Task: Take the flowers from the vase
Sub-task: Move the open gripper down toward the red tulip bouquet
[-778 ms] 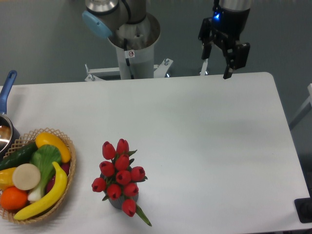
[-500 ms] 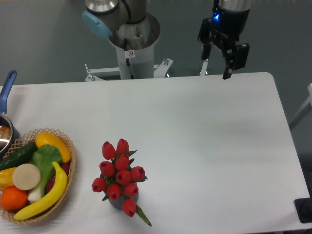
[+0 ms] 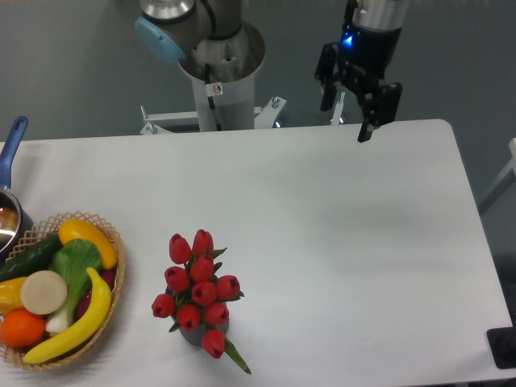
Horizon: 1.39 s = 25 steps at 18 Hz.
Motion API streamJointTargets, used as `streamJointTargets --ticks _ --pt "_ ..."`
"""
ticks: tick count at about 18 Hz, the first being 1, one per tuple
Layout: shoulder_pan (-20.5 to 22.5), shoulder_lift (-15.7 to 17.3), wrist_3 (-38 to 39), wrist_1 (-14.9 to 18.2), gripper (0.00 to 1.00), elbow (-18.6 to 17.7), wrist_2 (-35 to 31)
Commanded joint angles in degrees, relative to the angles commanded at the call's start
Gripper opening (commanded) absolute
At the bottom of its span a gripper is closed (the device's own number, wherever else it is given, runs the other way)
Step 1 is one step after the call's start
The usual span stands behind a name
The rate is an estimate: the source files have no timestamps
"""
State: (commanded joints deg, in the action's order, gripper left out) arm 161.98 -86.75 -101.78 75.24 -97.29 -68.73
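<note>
The flowers (image 3: 198,292), a bunch of red tulip buds with green leaves, stand upright in the vase (image 3: 193,334), a small dark grey cylinder mostly hidden beneath them, near the table's front left of centre. My gripper (image 3: 345,122) hangs above the table's far edge at the upper right, far from the flowers. Its fingers are spread apart with nothing between them.
A wicker basket (image 3: 111,310) of fruit and vegetables sits at the front left. A metal pot with a blue handle (image 3: 11,149) is at the left edge. The robot base (image 3: 219,76) stands behind the table. A dark object (image 3: 503,347) is at the front right corner.
The gripper has shifted slightly left and toward the table, still open. The flowers and vase have not moved.
</note>
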Motion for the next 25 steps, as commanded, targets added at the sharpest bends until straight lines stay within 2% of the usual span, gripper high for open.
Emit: streamJointTargets --ticks 4,5,8,11,14,18,22,25 --pt "-1.67 -0.52 9.13 -0.61 1.0 -0.62 1.31" --pt "-1.76 -0.79 11.06 -1.92 1.0 -0.62 2.71" --pt "-3.51 -1.75 18.61 -9.11 1.0 -3.42 9.91" --pt "-5.87 -2.63 23.37 -18.17 1.0 -7.29 12.13" --pt "-8.17 -4.39 25.39 -18.63 1.0 -7.12 12.57" --pt "-9.84 -8.78 26.11 -20.47 1.0 -5.72 15.99" --pt "-10.72 -11.59 26.37 -20.83 1.0 -5.8 22.57" --pt "-12.04 -14.93 31.37 -20.92 1.0 -5.45 30.91"
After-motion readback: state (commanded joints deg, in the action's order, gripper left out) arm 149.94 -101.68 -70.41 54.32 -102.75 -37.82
